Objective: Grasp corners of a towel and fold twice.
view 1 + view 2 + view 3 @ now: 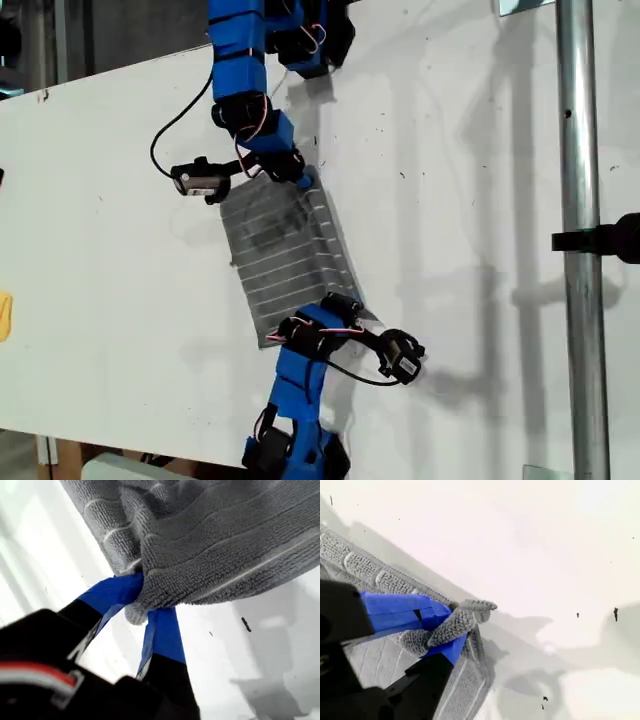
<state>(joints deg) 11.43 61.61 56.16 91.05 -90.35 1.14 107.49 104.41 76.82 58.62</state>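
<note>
1. My first gripper pinches one corner of the towel.
2. My second gripper pinches another corner.
3. Lift both evenly, keeping the towel taut over the counter.

A white table carries the striped grey towel.
</note>
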